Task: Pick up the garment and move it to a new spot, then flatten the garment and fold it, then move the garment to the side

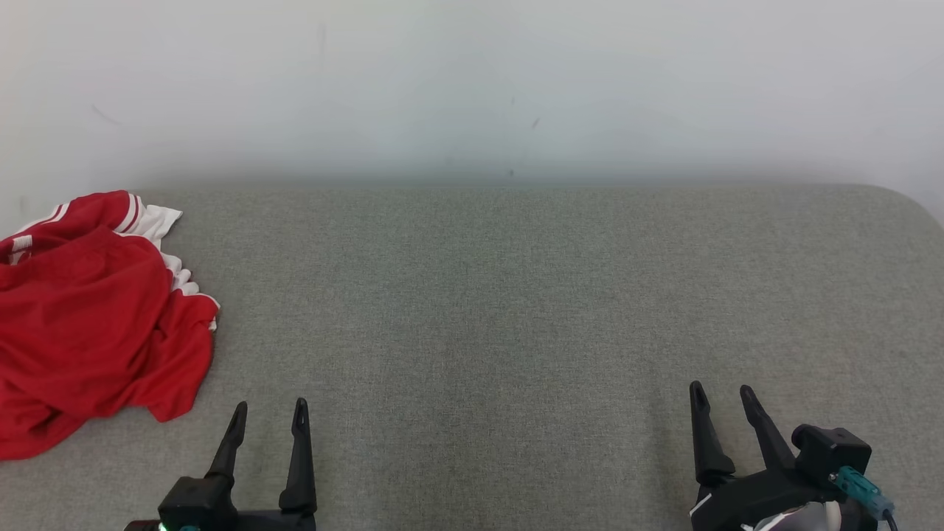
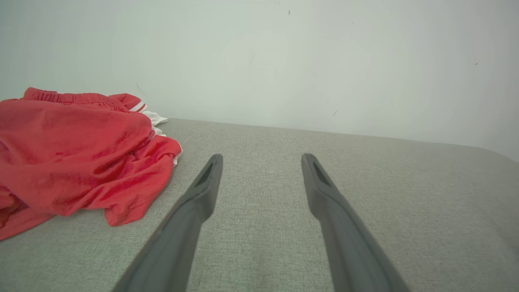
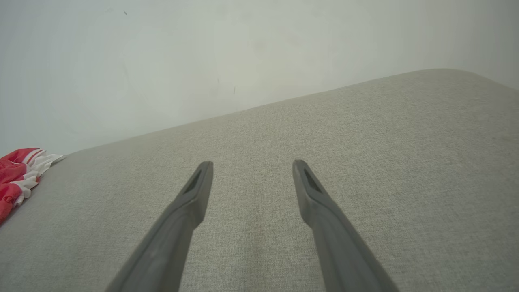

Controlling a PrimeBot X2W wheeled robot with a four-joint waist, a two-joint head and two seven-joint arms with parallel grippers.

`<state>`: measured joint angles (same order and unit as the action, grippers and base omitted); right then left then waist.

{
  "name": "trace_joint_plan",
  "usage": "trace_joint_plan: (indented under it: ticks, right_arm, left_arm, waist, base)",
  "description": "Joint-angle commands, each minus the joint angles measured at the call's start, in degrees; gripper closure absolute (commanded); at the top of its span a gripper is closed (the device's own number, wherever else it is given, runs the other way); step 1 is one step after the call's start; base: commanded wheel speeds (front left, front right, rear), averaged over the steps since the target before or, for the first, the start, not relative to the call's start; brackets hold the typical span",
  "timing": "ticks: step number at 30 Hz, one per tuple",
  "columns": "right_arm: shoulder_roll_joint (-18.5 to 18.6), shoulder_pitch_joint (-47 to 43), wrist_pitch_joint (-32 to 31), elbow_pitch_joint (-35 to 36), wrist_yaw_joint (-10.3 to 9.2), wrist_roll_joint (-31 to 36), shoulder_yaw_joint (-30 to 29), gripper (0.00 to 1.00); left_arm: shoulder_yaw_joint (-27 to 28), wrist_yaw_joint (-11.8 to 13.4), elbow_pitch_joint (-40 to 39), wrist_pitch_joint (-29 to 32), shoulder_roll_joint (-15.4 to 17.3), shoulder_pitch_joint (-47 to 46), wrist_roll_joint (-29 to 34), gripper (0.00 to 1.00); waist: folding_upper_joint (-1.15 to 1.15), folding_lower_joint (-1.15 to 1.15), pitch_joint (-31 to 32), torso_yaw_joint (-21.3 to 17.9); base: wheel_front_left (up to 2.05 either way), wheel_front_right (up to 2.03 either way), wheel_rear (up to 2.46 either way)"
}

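Note:
A red garment (image 1: 88, 324) with white stripes and trim lies crumpled at the far left of the grey fabric surface (image 1: 516, 310), partly cut off by the frame edge. In the left wrist view the garment (image 2: 77, 158) bunches up to the left of my fingers. My left gripper (image 1: 269, 409) hovers open near the front edge, just right of the garment's lower corner and apart from it. Over at the lower right, my right gripper (image 1: 723, 391) is open too, with nothing between its fingers. The right wrist view catches a striped edge of the garment (image 3: 18, 170) at far left.
A plain pale wall (image 1: 472, 81) rises directly behind the grey surface. The surface's far right corner (image 1: 907, 203) is rounded. Bare grey fabric stretches from the garment across to the right side.

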<state>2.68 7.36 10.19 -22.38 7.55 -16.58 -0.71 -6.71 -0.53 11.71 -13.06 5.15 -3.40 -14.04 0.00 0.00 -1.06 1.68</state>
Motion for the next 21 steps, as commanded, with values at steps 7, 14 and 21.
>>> trace_joint_plan:
  ticks: [7, 14, 21]
  right_arm:
    - [0.31, 0.78, -0.06, 0.59, -0.11, 2.87, 1.17, 0.0]
    - [0.31, 0.16, 0.28, 0.72, -0.11, 4.39, 1.65, 0.0]
    - [0.31, -0.31, 0.57, 0.8, -0.12, 5.76, 2.1, 0.0]
  left_arm:
    - [0.89, -0.83, 0.38, -1.12, -0.78, 0.82, 3.74, 0.0]
    - [2.07, -1.43, 0.23, -1.81, -1.36, 1.11, 5.68, 0.0]
    - [2.78, -1.97, 0.27, -2.28, -1.69, 1.95, 7.59, 0.0]
  waist:
    - [0.0, 0.0, 0.0, -0.03]
    - [0.0, 0.0, 0.29, 0.1]
    - [0.0, 0.0, 0.53, 0.19]
  base:
    - [0.0, 0.0, 0.0]
    - [0.0, 0.0, 0.0]
    - [0.0, 0.0, 0.0]
